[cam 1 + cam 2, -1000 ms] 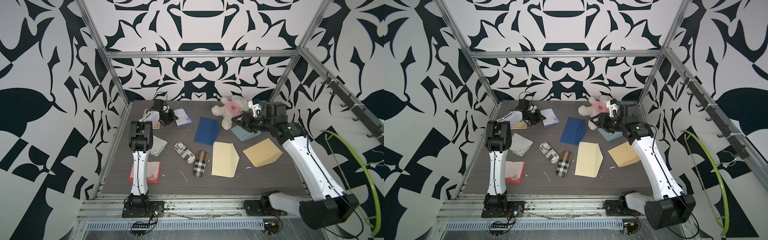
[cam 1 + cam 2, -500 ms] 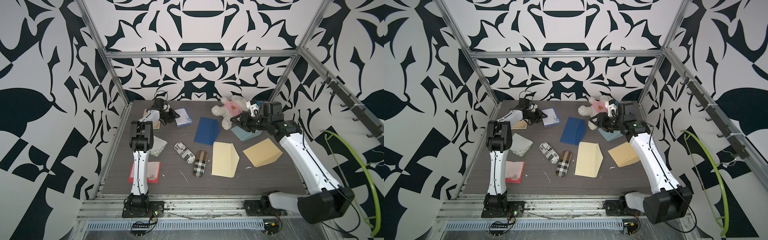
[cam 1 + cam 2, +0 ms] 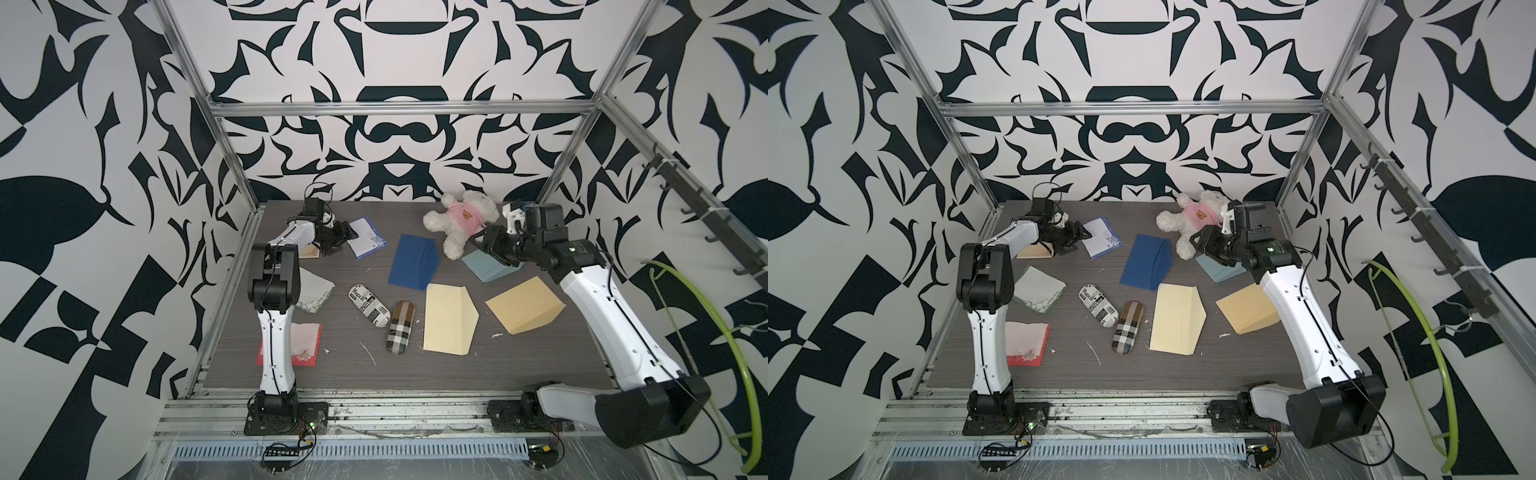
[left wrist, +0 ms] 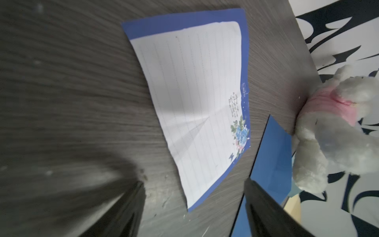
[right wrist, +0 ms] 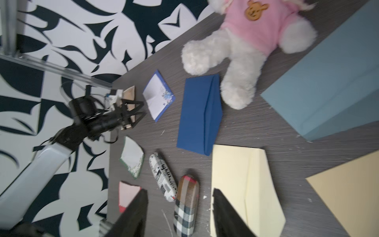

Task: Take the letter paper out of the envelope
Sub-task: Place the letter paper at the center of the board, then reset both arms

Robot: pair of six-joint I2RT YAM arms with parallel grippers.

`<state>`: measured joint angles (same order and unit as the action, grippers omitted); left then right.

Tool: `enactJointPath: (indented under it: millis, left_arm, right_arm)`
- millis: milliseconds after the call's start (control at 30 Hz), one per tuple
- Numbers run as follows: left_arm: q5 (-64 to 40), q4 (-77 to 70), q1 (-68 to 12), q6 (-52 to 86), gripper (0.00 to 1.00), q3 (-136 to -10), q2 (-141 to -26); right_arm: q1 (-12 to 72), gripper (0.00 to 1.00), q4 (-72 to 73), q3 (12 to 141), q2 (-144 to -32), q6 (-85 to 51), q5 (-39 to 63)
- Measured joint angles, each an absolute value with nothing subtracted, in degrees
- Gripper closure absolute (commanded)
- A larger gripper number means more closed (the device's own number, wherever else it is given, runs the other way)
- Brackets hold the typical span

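Letter paper (image 3: 365,237) lay flat on the bench (image 3: 415,365), left of centre in both top views; your left claw (image 4: 193,181) and right claw (image 5: 179,190) gaped, empty.

Left gripper (image 4: 193,181), right gripper (image 5: 180,189): jaws apart.

Camera placement: two high top views, two close wrist views.
Both top views look down from high above the near edge, far off, taking in the whole table (image 3: 415,374). The left wrist camera sits low and close over the letter paper (image 4: 196,98), facing the teddy bear (image 4: 338,127). The right wrist camera stands higher, looking across the table; both wrist views share the letter paper, teddy bear and dark blue envelope (image 5: 196,115).
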<state>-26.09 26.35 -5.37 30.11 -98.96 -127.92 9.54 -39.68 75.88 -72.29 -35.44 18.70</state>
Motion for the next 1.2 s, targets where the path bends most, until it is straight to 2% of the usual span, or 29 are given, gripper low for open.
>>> enactJointPath:
  millis: [67, 367, 533, 667, 800, 900, 1000, 1200]
  left_arm:
    - [-24.77, 27.14, -5.37, 29.69, 0.01, -96.90, -124.90]
    - [-19.49, 27.20, -4.40, 31.11, 0.01, -84.90, -101.21]
    - [-14.04, 21.34, -3.20, 34.28, 0.01, -71.31, -84.23]
    - [-1.52, 20.32, -5.13, 36.07, 0.01, -61.25, -72.75]
    - [17.52, 20.71, -10.94, 35.92, 0.01, -53.41, -63.92]
    - [26.26, 18.94, -12.27, 32.84, 0.01, -47.29, -60.40]
    - [29.30, 13.98, -12.10, 25.93, 0.01, -39.88, -58.94]
    - [28.58, -1.80, -10.66, 13.96, 0.01, -26.83, -60.31]
  right_arm:
    - [9.54, 0.01, -40.82, 76.07, -71.72, -35.46, 13.98]
    - [9.54, 0.01, -43.03, 77.56, -67.92, -29.47, -7.31]
    - [9.54, 0.01, -38.48, 69.58, -63.53, -25.67, -16.78]
    - [9.52, 0.01, -28.67, 57.23, -61.14, -22.04, -23.18]
    - [9.47, 0.01, -18.68, 43.44, -61.56, -14.06, -24.29]
    - [9.47, 0.01, -16.95, 40.23, -65.34, -9.89, -23.05]
    - [9.47, 0.01, -12.29, 38.52, -68.34, -7.49, -21.41]
    - [9.45, 0.01, 0.56, 28.99, -67.90, -5.28, -19.25]
